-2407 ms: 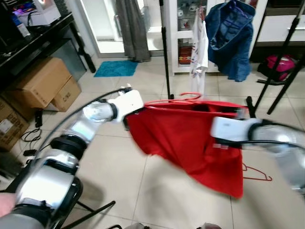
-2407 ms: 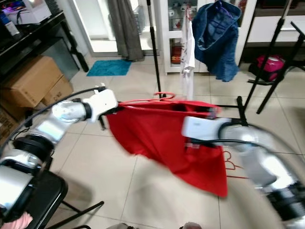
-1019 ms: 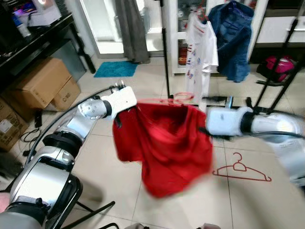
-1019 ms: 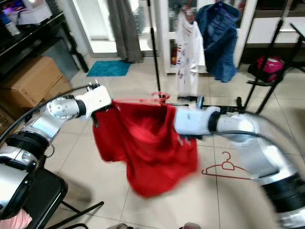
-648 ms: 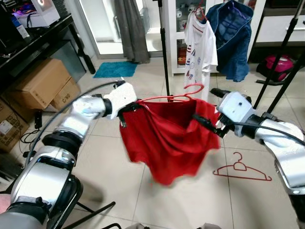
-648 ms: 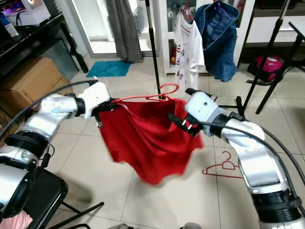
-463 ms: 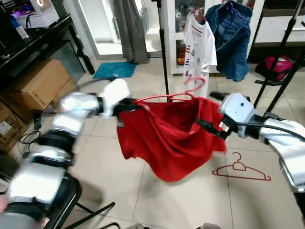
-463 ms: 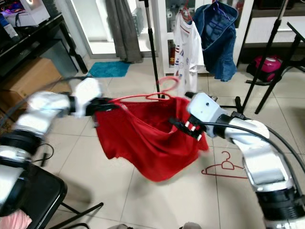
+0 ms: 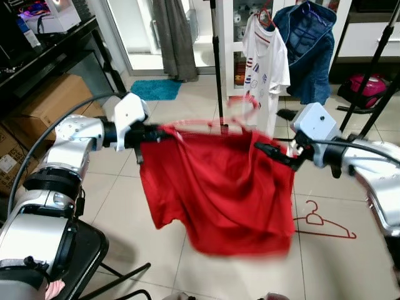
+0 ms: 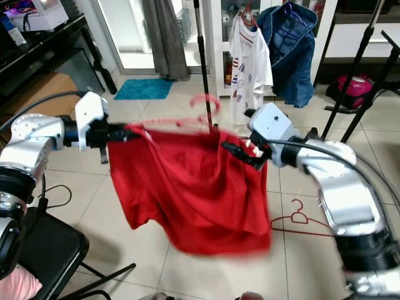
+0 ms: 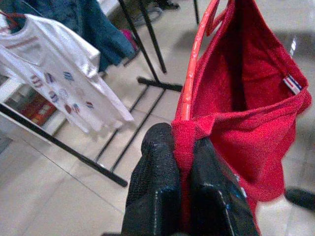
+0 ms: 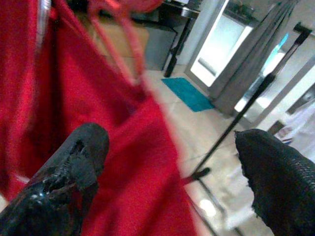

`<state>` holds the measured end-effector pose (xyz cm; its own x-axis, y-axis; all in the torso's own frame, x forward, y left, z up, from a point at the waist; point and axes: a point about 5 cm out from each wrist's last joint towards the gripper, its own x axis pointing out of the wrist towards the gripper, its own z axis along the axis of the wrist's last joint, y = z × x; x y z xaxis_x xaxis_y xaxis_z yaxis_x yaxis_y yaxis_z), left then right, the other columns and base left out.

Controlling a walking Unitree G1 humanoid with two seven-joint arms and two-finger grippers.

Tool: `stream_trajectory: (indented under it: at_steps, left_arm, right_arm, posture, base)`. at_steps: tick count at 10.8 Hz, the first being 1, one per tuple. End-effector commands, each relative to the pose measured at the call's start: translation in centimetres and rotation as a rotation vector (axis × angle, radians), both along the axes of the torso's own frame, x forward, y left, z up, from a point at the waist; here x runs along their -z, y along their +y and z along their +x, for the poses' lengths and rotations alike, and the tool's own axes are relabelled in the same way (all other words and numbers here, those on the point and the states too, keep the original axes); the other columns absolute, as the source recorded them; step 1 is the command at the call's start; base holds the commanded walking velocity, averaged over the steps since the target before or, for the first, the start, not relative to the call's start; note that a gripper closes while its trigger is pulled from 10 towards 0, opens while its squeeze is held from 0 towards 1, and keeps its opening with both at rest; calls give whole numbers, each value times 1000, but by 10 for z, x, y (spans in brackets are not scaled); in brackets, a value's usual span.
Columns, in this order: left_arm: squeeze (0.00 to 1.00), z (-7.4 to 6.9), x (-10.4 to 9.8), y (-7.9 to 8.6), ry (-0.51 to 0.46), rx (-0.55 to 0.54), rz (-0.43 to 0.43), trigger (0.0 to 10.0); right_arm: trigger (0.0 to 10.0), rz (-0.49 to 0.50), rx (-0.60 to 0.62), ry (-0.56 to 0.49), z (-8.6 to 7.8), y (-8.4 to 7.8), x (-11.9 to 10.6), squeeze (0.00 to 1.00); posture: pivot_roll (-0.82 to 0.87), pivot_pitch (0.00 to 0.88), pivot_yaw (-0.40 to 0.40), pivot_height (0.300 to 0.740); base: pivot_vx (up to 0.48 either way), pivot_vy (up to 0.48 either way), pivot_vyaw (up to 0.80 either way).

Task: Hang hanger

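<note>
A red shirt [image 9: 219, 184] hangs spread on a red hanger [image 9: 240, 112] between my two arms, its hook blurred in front of the rack pole [image 9: 217, 56]. My left gripper [image 9: 156, 133] is shut on the shirt's left shoulder and the hanger's end; in the left wrist view its fingers [image 11: 157, 162] pinch the red cloth beside the hanger wire [image 11: 192, 64]. At the shirt's right shoulder, my right gripper [image 9: 264, 150] is open. In the right wrist view its fingers [image 12: 81, 147] stand wide apart with red cloth [image 12: 128, 172] before them.
A white T-shirt [image 9: 265, 53] and a denim jacket [image 9: 312, 44] hang on the rack behind. A second red hanger [image 9: 322, 223] lies on the tiles at right. Cardboard boxes [image 9: 47, 106] and a black shelf stand at left, a black chair [image 9: 81, 250] close below.
My left arm has risen a little, turning its gripper. The shirt now hangs flatter. My right gripper sits slightly higher at the right shoulder.
</note>
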<state>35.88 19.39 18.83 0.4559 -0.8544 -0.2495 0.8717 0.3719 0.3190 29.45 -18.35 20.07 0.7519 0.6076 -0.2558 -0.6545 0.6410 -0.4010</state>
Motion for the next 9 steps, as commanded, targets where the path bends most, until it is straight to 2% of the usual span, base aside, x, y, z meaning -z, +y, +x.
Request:
stream_trajectory:
  at_steps: [1,3,5,6,7,8,9]
  left_arm:
    - [0,-1,-6,2,-33,-18,-78,0]
    - [0,-4,-4,-1,-32,-9,-112,0]
    - [0,-7,-1,-8,-32,8,-123,0]
    - [0,-8,-1,-12,-35,13,-125,0]
    - [0,-8,-1,-12,-43,8,-115,0]
    - [0,-6,2,-11,-71,-53,-66,0]
    - [0,-4,3,-11,-84,-88,-51,0]
  right_arm:
    - [10000,21,-4,21,-5,6,0,0]
    - [10000,28,11,55,-10,17,8,0]
    - [10000,5,234,60,-1,31,21,0]
    - [10000,-2,336,52,4,32,26,0]
    - [10000,-18,381,37,5,32,27,0]
    - [10000,-45,451,12,7,28,26,0]
    - [10000,-69,471,7,8,24,26,0]
  posture:
    - [-159,0,157,740]
    - [-152,0,153,740]
    - [-146,0,153,740]
    - [-139,0,148,740]
    - [-135,0,146,740]
    - [-134,0,146,740]
    - [-136,0,151,740]
  base:
    - [0,0,0]
    - [0,0,0]
    - [0,0,0]
    - [0,0,0]
    - [0,0,0]
    - [0,0,0]
    - [0,0,0]
